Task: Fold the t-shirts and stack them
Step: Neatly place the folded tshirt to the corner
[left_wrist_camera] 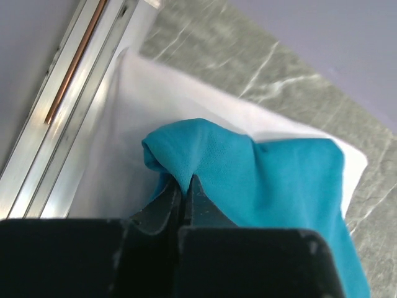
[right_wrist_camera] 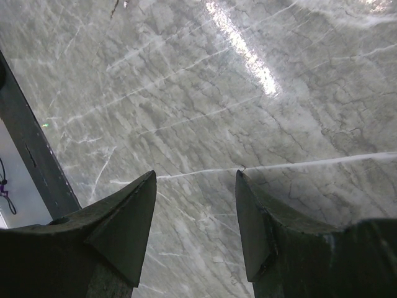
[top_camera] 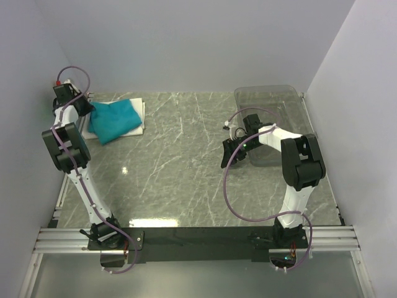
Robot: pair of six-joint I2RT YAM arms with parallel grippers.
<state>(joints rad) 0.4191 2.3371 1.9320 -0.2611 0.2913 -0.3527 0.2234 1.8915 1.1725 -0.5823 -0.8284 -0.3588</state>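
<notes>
Two arms are seen from above, the left arm (top_camera: 82, 181) at 8 o'clock and the right arm (top_camera: 291, 200) at 4 o'clock. Each is built of slim white links joined by blocky black joint housings. A thin mauve-grey cable (top_camera: 226, 186) is looped along each arm, and a small red fitting (top_camera: 58, 81) is carried on the left one at 10 o'clock. Black base plates (top_camera: 115, 241) are set at 6 o'clock. The left gripper (left_wrist_camera: 185, 186) is formed of matte black tapered fingers (left_wrist_camera: 162, 208) on a broad black block flecked with pale specks. The right gripper (right_wrist_camera: 195, 180) is formed of dark grey wedge-shaped fingers (right_wrist_camera: 127, 217).
</notes>
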